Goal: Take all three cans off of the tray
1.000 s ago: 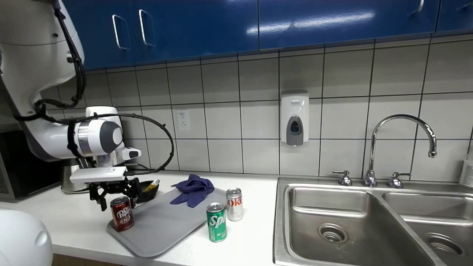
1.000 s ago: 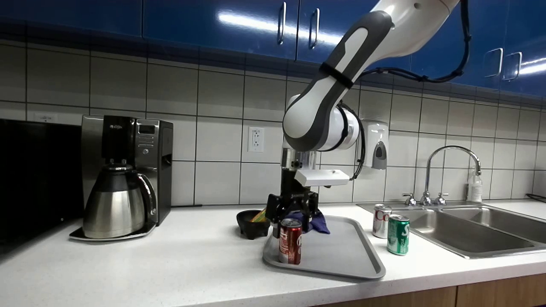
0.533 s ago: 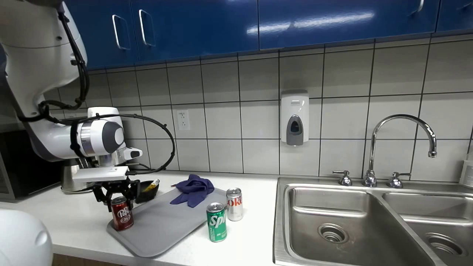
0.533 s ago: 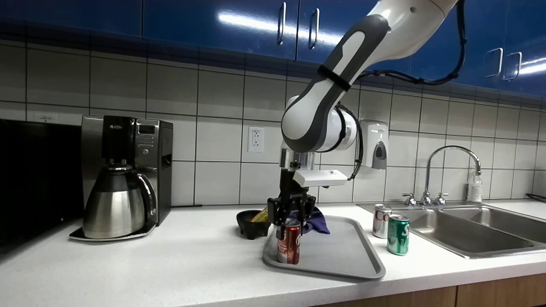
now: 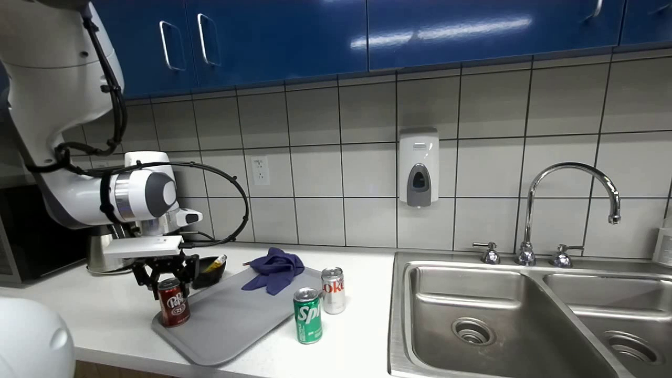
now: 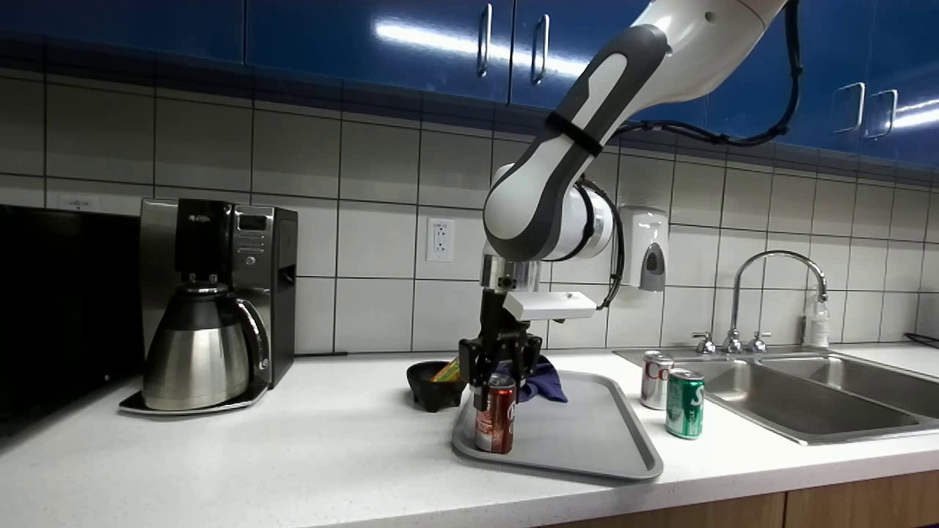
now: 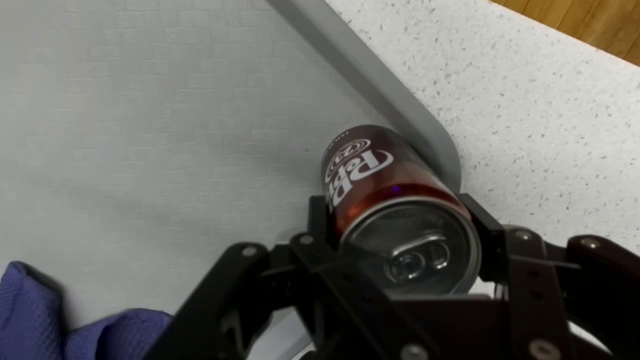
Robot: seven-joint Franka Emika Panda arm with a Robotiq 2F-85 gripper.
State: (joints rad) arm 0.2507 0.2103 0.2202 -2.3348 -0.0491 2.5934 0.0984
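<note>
At a corner of the grey tray (image 5: 236, 325), the dark red-brown can (image 7: 385, 170) is upright, its upper part squeezed from both sides by my gripper (image 7: 397, 215). In both exterior views the gripper (image 5: 172, 291) comes down from above over that can (image 6: 496, 425). I cannot tell whether its base touches the tray. The green can (image 5: 308, 317) stands on the counter just beside the tray. Behind it, also on the counter, is the silver-white can (image 5: 333, 291) with red lettering. Both appear as well in an exterior view, the green can (image 6: 684, 407) nearer the counter edge.
A crumpled purple cloth (image 5: 275, 270) lies on the tray's far part. Close behind the gripper sits a dark bowl (image 6: 433, 389) with something yellow in it. A coffee maker (image 6: 220, 308) stands farther along the counter, and a steel sink (image 5: 472, 304) is beyond the loose cans.
The gripper's fingers have come together on the dark red-brown can, which has shifted very slightly. The arm has moved a little. The green and silver-white cans have stayed put.
</note>
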